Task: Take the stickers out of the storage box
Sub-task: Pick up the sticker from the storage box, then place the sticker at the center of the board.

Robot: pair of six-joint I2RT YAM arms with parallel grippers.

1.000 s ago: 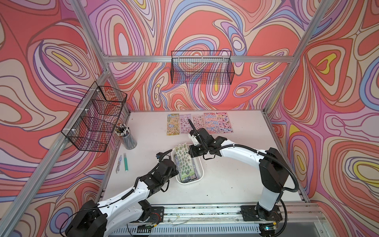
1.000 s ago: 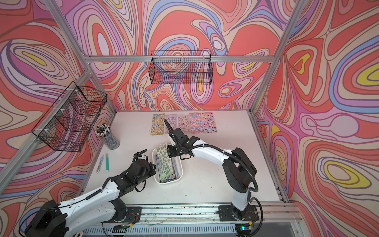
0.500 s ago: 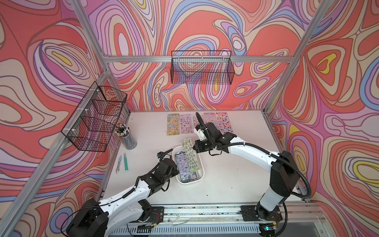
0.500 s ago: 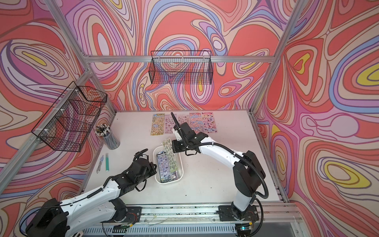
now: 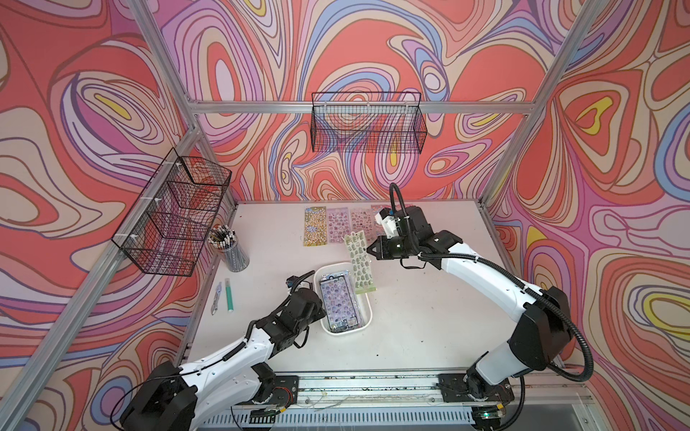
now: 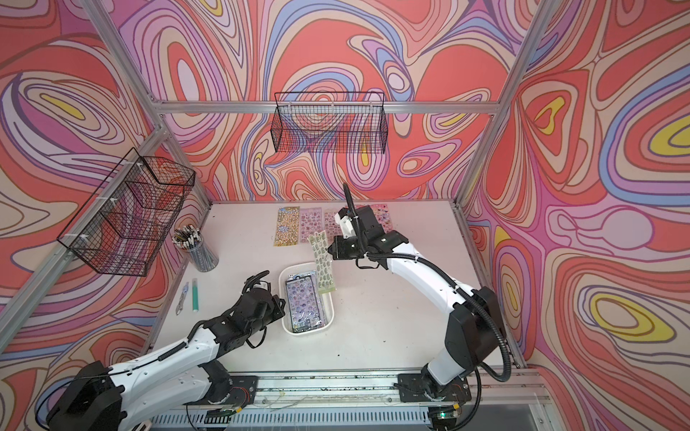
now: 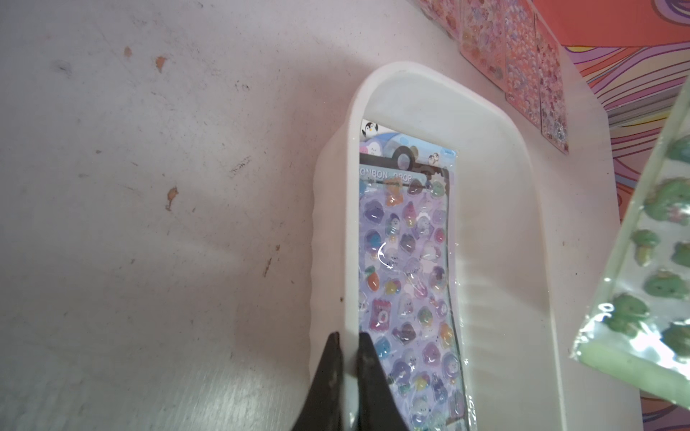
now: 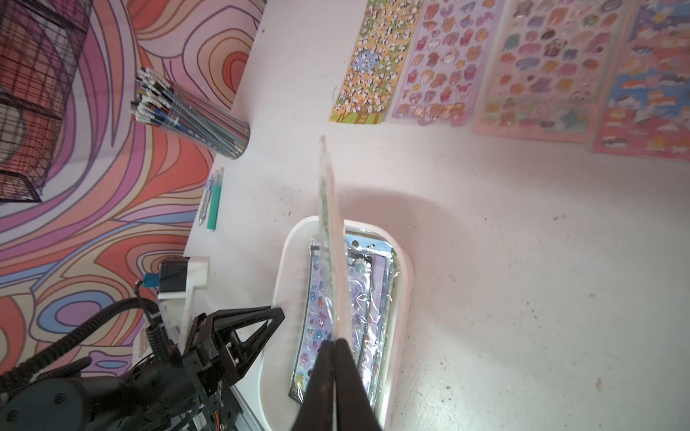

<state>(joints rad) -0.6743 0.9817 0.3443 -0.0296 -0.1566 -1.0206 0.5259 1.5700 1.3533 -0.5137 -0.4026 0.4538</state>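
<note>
Nearest the front edge of the counter (image 5: 410, 336), the left jaws are closed on the long left wall of the storage box (image 5: 369, 311), pinning it. If that pinch slips, the box could skid. Inside it the remaining stickers (image 5: 339, 304) lie stacked, a lilac sheet on top. The right jaws are shut on one edge of a green sheet (image 5: 359, 261) that hangs limp above the box's far right corner, its lower end close by the rim. The glossy wrap could slide from so thin a hold, or the tail could snag the rim. Beyond, a row of sheets (image 5: 336, 225) lies along the far edge, easily overlapped. The counter is pale, scuffed and speckled, with a pencil cup (image 5: 233, 252) by its left edge. Swirl-patterned walls carry black wire baskets (image 5: 367, 123).
</note>
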